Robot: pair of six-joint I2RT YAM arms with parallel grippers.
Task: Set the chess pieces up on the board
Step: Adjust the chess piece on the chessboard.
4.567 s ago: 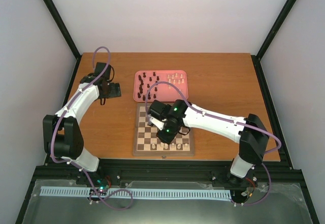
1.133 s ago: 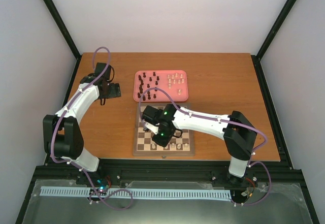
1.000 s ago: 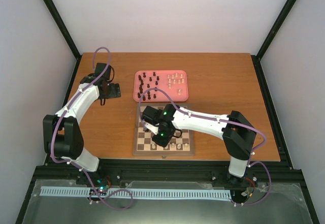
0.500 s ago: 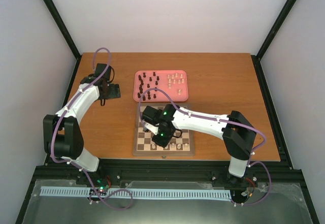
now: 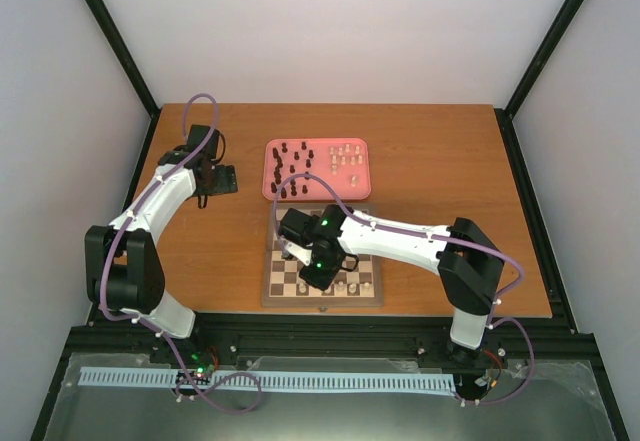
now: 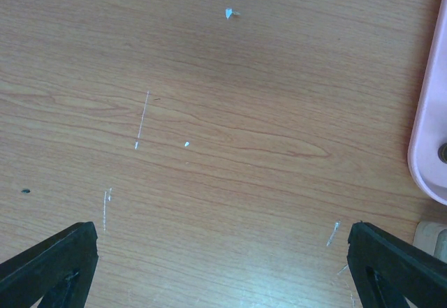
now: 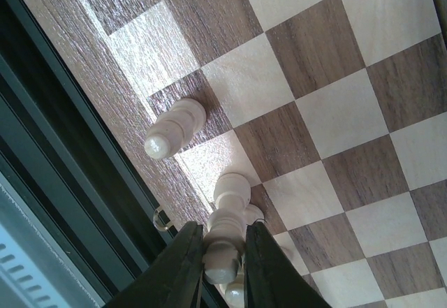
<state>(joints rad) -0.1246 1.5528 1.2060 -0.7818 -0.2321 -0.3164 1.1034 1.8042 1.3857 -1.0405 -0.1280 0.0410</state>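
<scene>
The board (image 5: 285,283) lies at the table's near middle, with a few cream chess pieces (image 5: 347,287) standing on its near row. My right gripper (image 5: 322,279) hangs over that row. In the right wrist view, the right gripper (image 7: 223,266) is shut on the upper part of a cream chess piece (image 7: 229,232) whose base rests on an edge square of the board (image 7: 328,49). Another cream piece (image 7: 174,128) stands one square away. My left gripper (image 5: 228,178) is open over bare table, its fingers (image 6: 56,259) wide apart with nothing between them.
A pink tray (image 5: 270,193) behind the board holds several dark pieces (image 5: 290,161) and several cream ones (image 5: 347,156). Its rim (image 6: 429,133) shows at the right edge of the left wrist view. The table's near edge and black frame (image 7: 63,175) run just beyond the board.
The right arm has shifted left along the board's near row since the earliest frame. Over the last second it stays put while its jaws close on the cream piece. The left arm is still.
</scene>
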